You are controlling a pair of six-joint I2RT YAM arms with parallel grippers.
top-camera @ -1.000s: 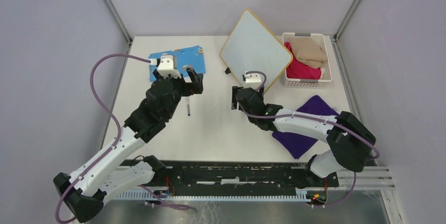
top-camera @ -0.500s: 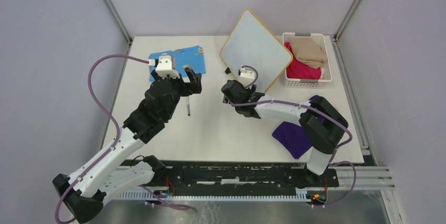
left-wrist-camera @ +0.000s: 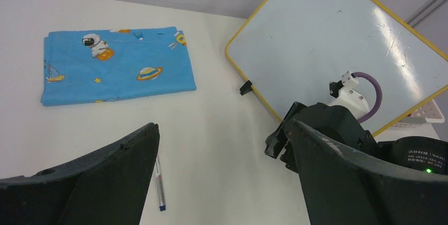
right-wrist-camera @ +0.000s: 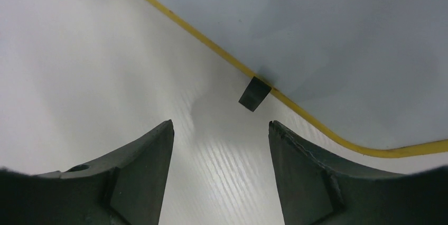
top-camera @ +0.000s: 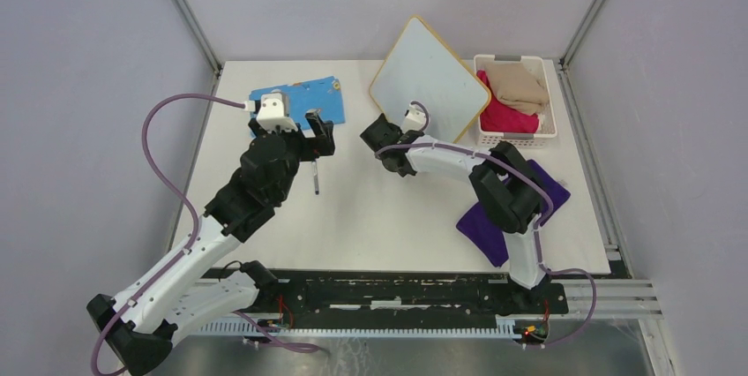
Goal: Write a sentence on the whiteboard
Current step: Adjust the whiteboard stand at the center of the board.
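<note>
The whiteboard (top-camera: 428,76) leans tilted at the back middle, with a thin yellow rim and black clips on its lower edge. Its face is blank in every view (left-wrist-camera: 338,40) (right-wrist-camera: 317,24), so the sentence does not show. A blue-capped marker (top-camera: 316,177) lies on the table and also shows in the left wrist view (left-wrist-camera: 160,188). My left gripper (top-camera: 300,129) is open and empty above the table, with the marker beside its left finger (left-wrist-camera: 223,125). My right gripper (top-camera: 375,133) is open and empty (right-wrist-camera: 221,123), just in front of a clip (right-wrist-camera: 254,93).
A blue patterned cloth (top-camera: 295,102) lies folded at the back left. A white basket (top-camera: 553,98) with cloths stands against the whiteboard's right side. A purple cloth (top-camera: 489,230) lies under the right arm.
My right arm has lowered its gripper near the whiteboard's lower left edge. The left arm has shifted only slightly.
</note>
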